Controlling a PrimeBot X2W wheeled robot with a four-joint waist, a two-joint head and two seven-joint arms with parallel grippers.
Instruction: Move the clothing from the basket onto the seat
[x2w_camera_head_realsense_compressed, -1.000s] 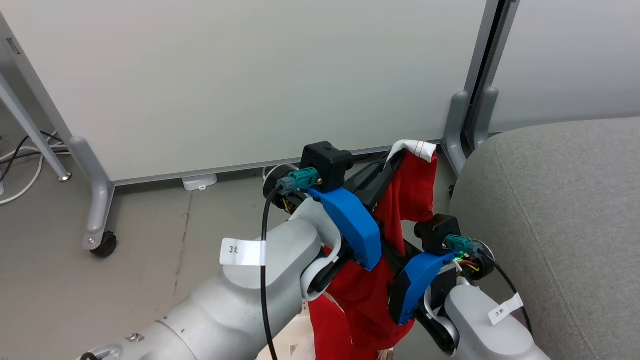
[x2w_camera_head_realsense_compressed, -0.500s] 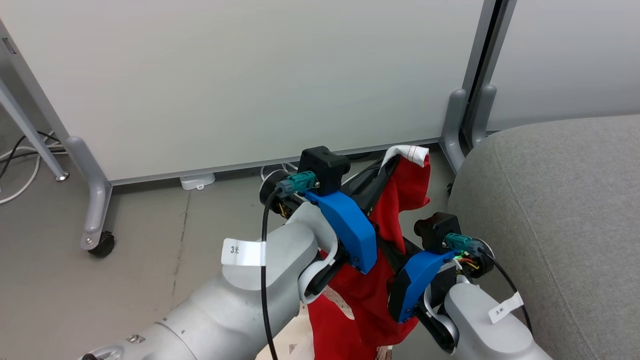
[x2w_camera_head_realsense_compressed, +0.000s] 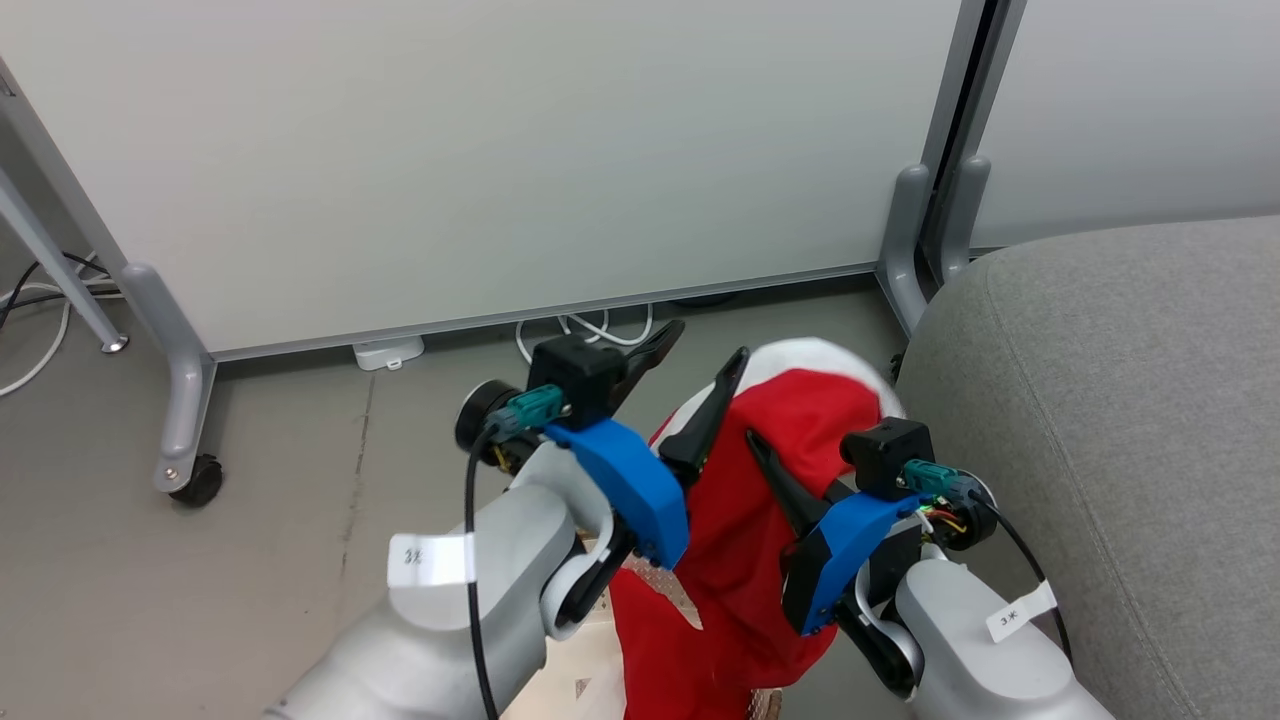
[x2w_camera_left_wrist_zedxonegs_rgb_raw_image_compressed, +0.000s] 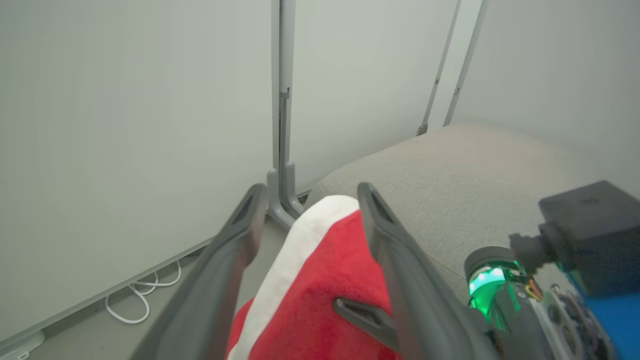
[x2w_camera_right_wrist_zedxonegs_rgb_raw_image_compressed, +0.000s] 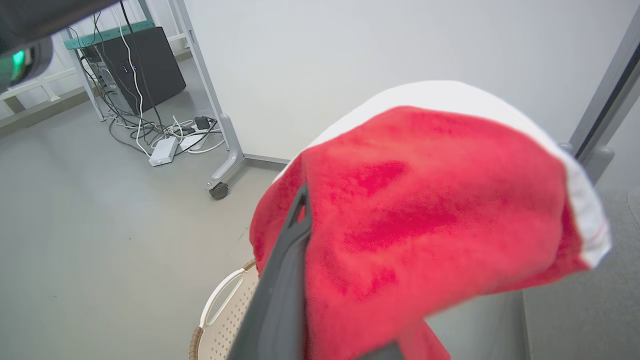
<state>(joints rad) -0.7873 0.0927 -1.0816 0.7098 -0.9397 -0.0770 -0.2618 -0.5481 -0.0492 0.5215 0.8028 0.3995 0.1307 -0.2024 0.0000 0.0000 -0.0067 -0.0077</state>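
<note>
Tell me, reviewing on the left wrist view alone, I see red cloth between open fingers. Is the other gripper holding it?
Observer: In the right wrist view, the cloth drapes over the right gripper. One finger shows and the other is hidden, but the gripper is shut and holding the cloth.
Operator: Where is the basket?
Observer: The right wrist view has the basket below that gripper, on the floor.
Operator: Is the cloth above the seat?
Observer: No. In the head view it hangs to the left of the seat, beside its edge.
</note>
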